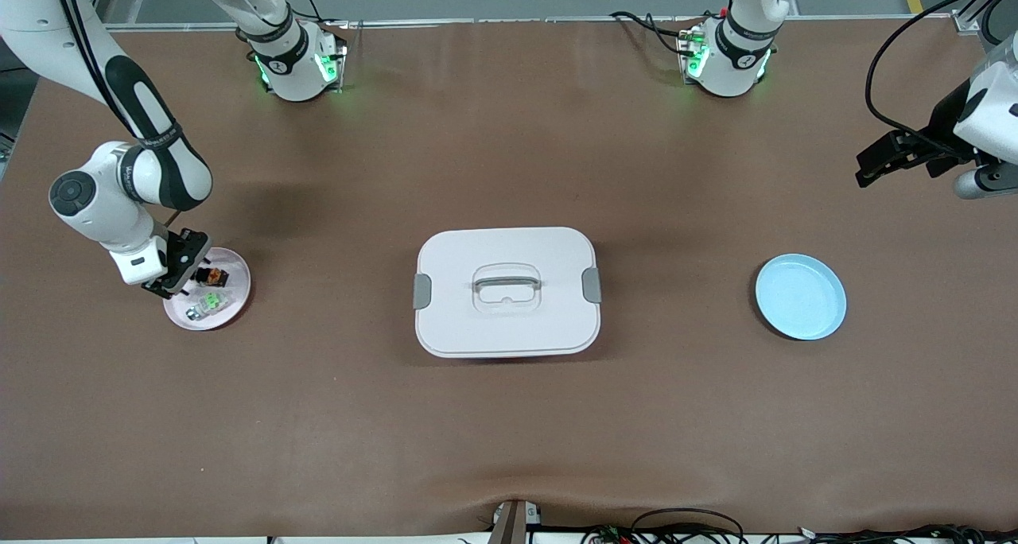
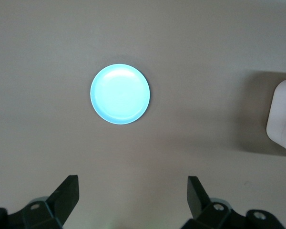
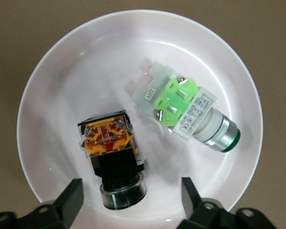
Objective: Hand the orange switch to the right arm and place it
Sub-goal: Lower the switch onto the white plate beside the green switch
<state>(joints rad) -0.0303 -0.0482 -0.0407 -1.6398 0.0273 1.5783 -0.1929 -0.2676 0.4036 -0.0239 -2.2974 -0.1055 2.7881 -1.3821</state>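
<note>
The orange switch, a black block with an orange top and a round clear end, lies on a pale pink plate beside a whitish part with a green top. My right gripper hangs open just over the plate, its fingers on either side of the switch's round end without touching it. In the front view the switch and the right gripper are at the right arm's end of the table. My left gripper is open and empty, held high over the left arm's end.
A white lidded box with a handle sits at mid-table. An empty light blue plate lies toward the left arm's end and also shows in the left wrist view below the left gripper.
</note>
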